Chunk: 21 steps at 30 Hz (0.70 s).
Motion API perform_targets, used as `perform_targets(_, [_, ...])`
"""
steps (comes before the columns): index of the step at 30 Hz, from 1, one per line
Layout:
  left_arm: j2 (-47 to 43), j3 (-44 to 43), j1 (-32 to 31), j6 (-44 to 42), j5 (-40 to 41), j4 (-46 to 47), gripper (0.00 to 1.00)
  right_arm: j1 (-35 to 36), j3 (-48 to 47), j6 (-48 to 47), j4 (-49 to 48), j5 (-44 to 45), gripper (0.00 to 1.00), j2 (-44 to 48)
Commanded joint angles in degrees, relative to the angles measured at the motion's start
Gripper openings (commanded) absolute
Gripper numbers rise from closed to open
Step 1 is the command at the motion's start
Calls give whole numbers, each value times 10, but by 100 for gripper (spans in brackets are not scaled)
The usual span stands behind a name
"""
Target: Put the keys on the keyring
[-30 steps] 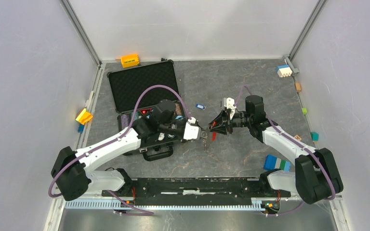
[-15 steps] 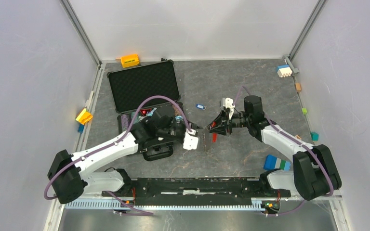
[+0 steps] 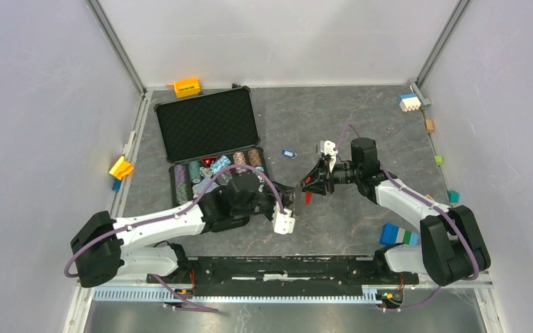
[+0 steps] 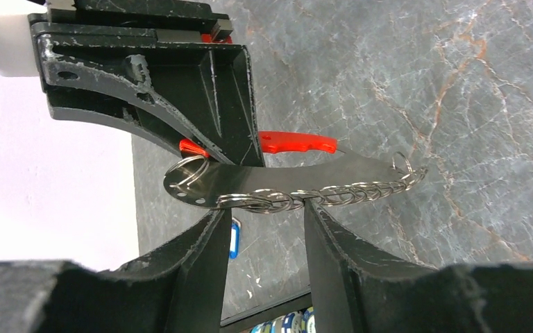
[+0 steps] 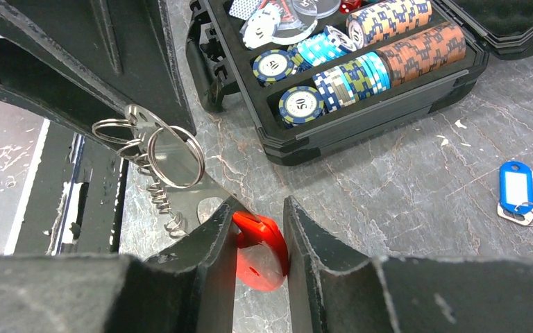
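Note:
The keyring is a string of silvery rings on a thin metal plate with a red strip. My right gripper is shut on the red strip and holds the keyring above the table's middle. My left gripper comes from the opposite side. Its fingers stand apart, with the ring string lying across their tips and nothing pinched between them. A small blue key tag lies on the table behind the grippers, also seen as the blue tag in the right wrist view.
An open black case with rows of poker chips sits left of centre, close to my left arm. Coloured blocks lie at the edges: orange, yellow, blue-and-white and blue.
My left arm has swung toward the near side and its wrist has turned, uncovering the chips in the case. Its jaws have widened a little. The right gripper has hardly moved.

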<state>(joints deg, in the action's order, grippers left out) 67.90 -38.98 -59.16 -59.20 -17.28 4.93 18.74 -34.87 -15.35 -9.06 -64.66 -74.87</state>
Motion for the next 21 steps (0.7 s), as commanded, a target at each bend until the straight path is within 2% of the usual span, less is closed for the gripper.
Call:
perform_targets(1, [2, 10, -8, 11, 43, 91, 48, 2, -15, 6, -20, -16, 0, 2])
perform_targets(6, [-10, 11, -8, 24, 38, 86, 39, 2, -18, -3, -11, -14, 0, -4])
perform_targets(21, [-36, 16, -8, 18, 22, 54, 31, 2, -25, -27, 12, -4, 0, -10])
